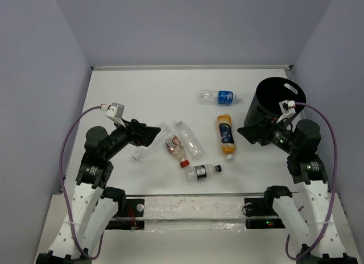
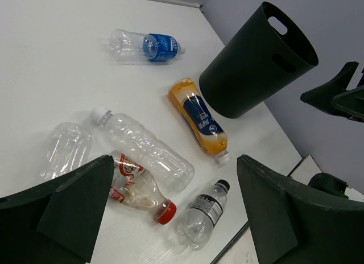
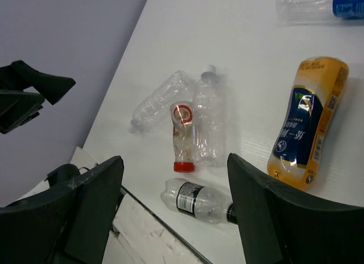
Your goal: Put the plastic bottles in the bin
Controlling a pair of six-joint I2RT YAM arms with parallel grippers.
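Six plastic bottles lie on the white table: a blue-labelled one [image 1: 218, 96] at the back, an orange one [image 1: 226, 137], a clear white-capped one [image 1: 189, 139], a red-capped one [image 1: 176, 149], a black-labelled one [image 1: 201, 172] near the front edge, and a clear one [image 1: 149, 147] at the left. The black bin [image 1: 274, 109] stands upright at the right. My left gripper [image 1: 152, 133] is open and empty above the left clear bottle. My right gripper [image 1: 247, 134] is open and empty beside the bin's near side, right of the orange bottle.
The table's front edge [image 1: 227, 194] runs just in front of the black-labelled bottle. Grey walls close in the table on the left, back and right. The bin's rim [image 2: 287, 25] has slot handles.
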